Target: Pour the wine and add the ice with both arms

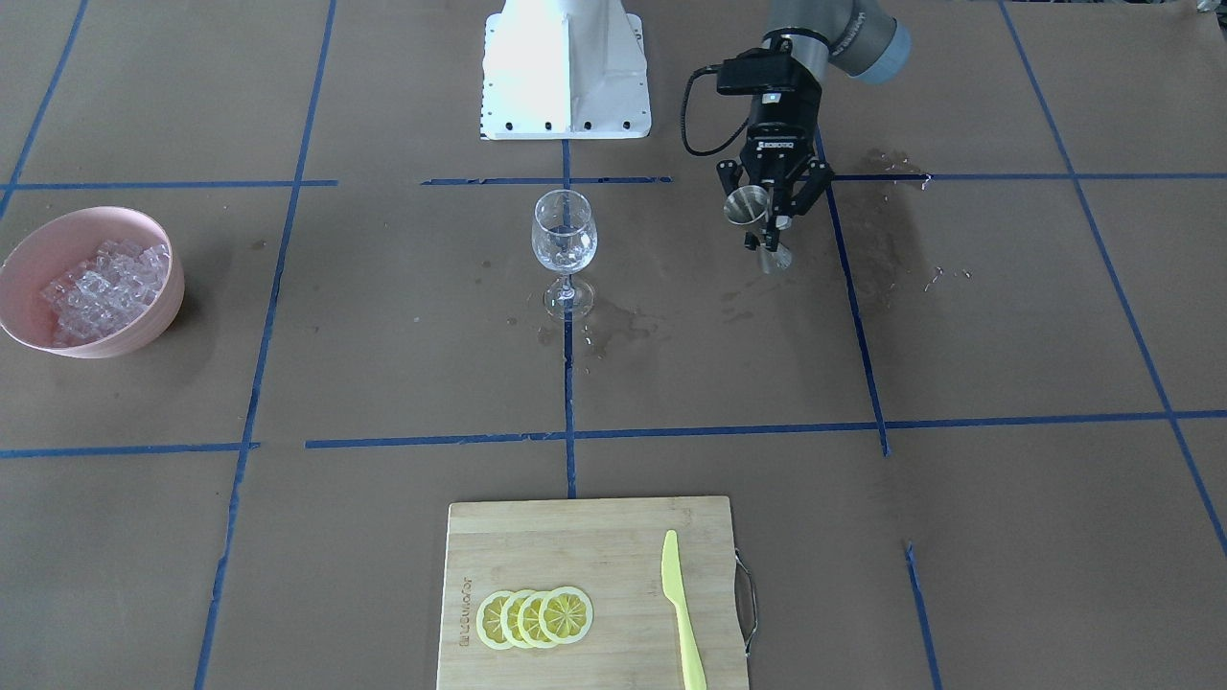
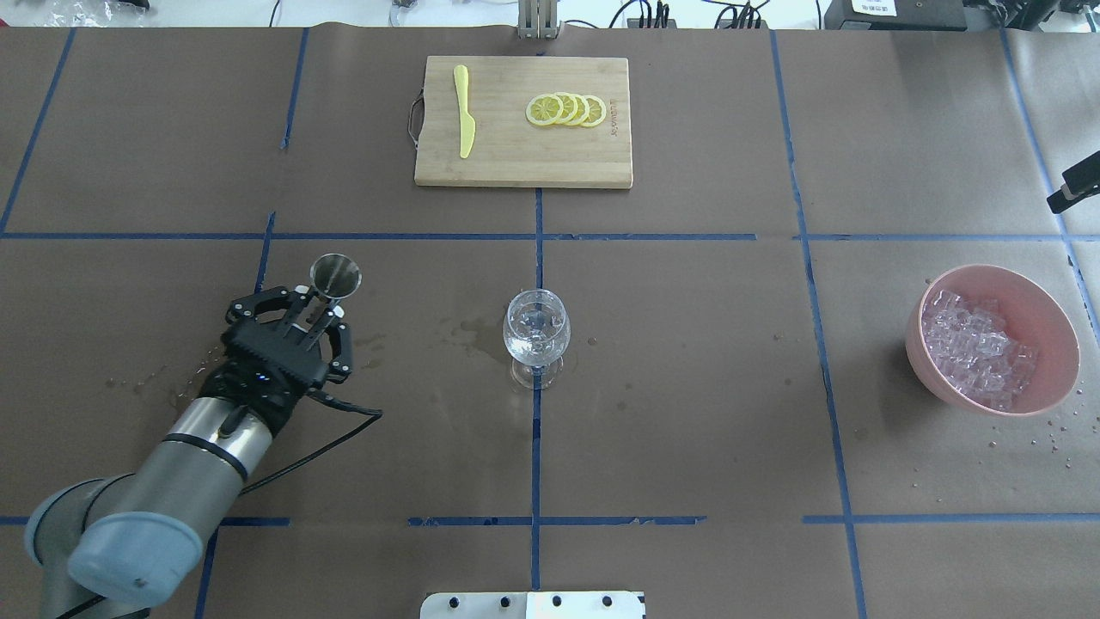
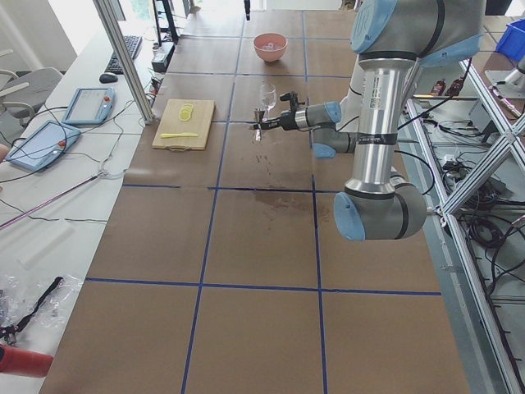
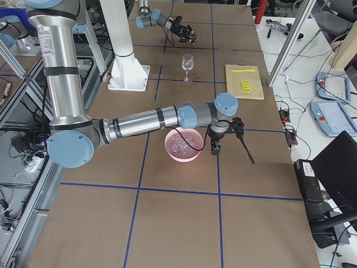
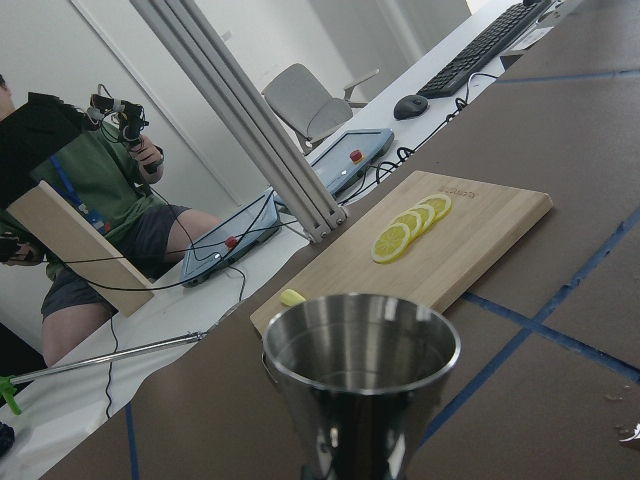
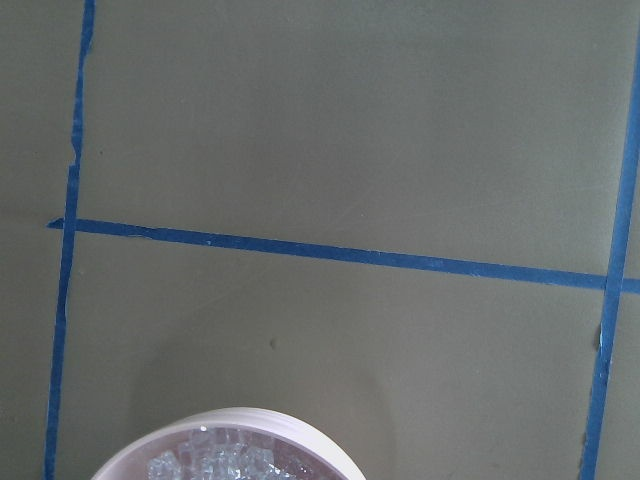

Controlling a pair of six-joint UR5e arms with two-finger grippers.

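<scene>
— What is hard to make out here?
— The right arm's fingers [image 4: 215,146]. Only the side view from the robot's right shows more than a bit of them. They hang just beside the round pink bowl [image 2: 1059,320], well off to the robot's right of the clear stemmed wine glass [image 2: 536,331]. I cannot tell whether they are open or closed. A thin black stick [image 4: 247,149] slants beside them, too small to name.
— And the left?
— The left arm's fingers [image 2: 302,314] are clamped on the waist of a steel double-cone measuring cup [image 2: 335,275]. It stands upright to the robot's left of the glass, apart from it. In the wrist view its lower cone is cut off, and the rim hides the upper cone's bottom.
— The containers?
— The bowl holds the ice [image 2: 975,352], a heap of small clear cubes. Something clear sits low in the glass, but it is hard to say what. Beyond the glass, away from the robot, a bamboo cutting board [image 2: 516,163] carries four overlapping lemon slices [image 2: 565,109] and a yellow plastic knife [image 2: 465,112].
</scene>
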